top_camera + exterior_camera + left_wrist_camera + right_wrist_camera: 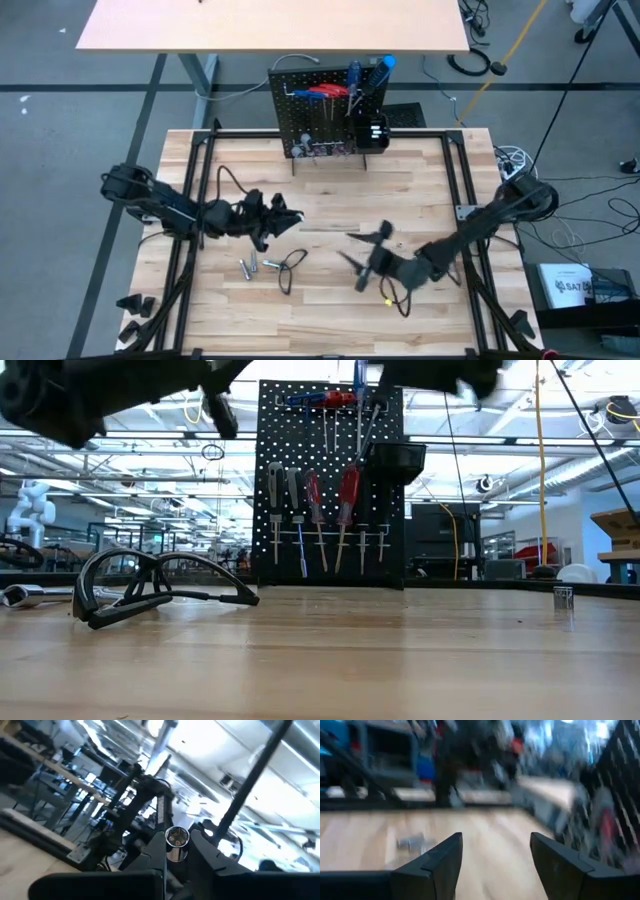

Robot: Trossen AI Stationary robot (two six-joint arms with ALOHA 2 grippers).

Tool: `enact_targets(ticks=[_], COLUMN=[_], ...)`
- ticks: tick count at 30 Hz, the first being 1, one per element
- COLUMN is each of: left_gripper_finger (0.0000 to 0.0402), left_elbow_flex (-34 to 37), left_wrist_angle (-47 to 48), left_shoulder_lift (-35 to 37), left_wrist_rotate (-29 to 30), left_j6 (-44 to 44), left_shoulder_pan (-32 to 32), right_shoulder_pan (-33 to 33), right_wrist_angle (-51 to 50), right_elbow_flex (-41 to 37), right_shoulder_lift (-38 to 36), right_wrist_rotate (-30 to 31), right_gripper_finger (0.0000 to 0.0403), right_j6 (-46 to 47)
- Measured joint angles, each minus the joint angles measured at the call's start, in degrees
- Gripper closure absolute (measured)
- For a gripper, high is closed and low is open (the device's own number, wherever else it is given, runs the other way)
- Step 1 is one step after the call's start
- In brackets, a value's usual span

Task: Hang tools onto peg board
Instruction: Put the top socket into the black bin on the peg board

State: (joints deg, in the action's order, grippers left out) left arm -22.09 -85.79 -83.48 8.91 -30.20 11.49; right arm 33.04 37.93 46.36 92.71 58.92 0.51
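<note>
The black peg board [320, 110] stands upright at the table's far edge and carries red, blue and clear-handled screwdrivers and a small black bin [397, 458]. My left gripper [285, 215] is at the table's left-middle, shut on a small silver bit [176, 842]. My right gripper [352, 250] is open and empty over the table's middle-right, also seen in its wrist view [495, 862]. Three silver bits [250, 267] and black-framed glasses lie on the tabletop between the grippers, nearer the front edge. My left gripper pinches the silver bit's round sides [175, 854] between its two fingertips [202, 847]. The bit's hollow end [176, 836] faces back toward the wrist camera. The fingers point toward the table's right and tip upward. The bit is lifted clear of the table.
The black-framed glasses [150, 590] and a silver bit [20, 596] lie at the left in the low view, and a small silver piece [563, 597] at the right. Black frame rails [455, 190] run along the table's sides. A second table [270, 25] stands behind.
</note>
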Motion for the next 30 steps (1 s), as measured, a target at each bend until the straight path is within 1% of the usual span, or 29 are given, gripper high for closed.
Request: enact_targets(ticks=[1,2,4,5,7,9,11,12,16,19,25,30], left_gripper_finger=[0.0356,0.0356,0.0356,0.0356,0.0356,0.0356,0.0353,0.0352,0.0350,0.0349,0.0347,0.0347], left_elbow_flex=[0.1,0.1,0.1,0.0,0.0,0.0,0.0,0.0,0.0,0.0,-0.1,-0.1], left_wrist_angle=[-0.5,-0.8,-0.5,-0.5,-0.6,-2.0,-2.6,-2.5,-3.0,-3.0,-3.9,-3.8], left_shoulder_lift=[-0.4,-0.7,-0.8,-1.0,-1.2,-1.2,-1.2,-1.2,-1.2,-1.2,-1.2,-1.2], left_wrist_rotate=[1.3,2.2,3.4,4.0,5.4,6.5,6.7,6.7,5.1,3.4,0.1,-0.1], left_j6=[-0.6,-0.8,-0.4,-0.1,1.4,2.5,3.3,3.6,3.6,3.6,3.5,3.2], left_shoulder_pan=[0.7,1.3,2.6,3.2,4.5,5.5,5.9,6.1,6.3,6.3,6.3,6.7], right_shoulder_pan=[-0.9,-1.7,-2.7,-3.2,-4.1,-5.0,-5.8,-6.0,-6.6,-6.9,-7.4,-7.5], right_wrist_angle=[6.4,11.8,18.9,20.3,20.2,19.1,17.1,15.6,10.8,10.4,11.2,11.2], right_elbow_flex=[0.8,2.1,5.9,8.3,13.6,19.2,24.1,26.1,32.3,33.8,33.8,33.8], right_shoulder_lift=[1.6,3.2,6.2,7.7,10.5,13.6,16.4,17.6,21.6,22.7,22.7,22.7], right_wrist_rotate=[-2.2,-3.1,-3.4,-3.4,-3.5,-1.8,-0.1,-0.3,-0.4,0.5,3.8,2.8], right_gripper_finger=[0.0179,0.0179,0.0179,0.0179,0.0179,0.0179,0.0179,0.0179,0.0179,0.0179,0.0179,0.0179], right_j6=[-7.0,-13.9,-27.8,-33.7,-42.2,-46.5,-49.5,-50.5,-50.9,-50.9,-51.5,-52.2])
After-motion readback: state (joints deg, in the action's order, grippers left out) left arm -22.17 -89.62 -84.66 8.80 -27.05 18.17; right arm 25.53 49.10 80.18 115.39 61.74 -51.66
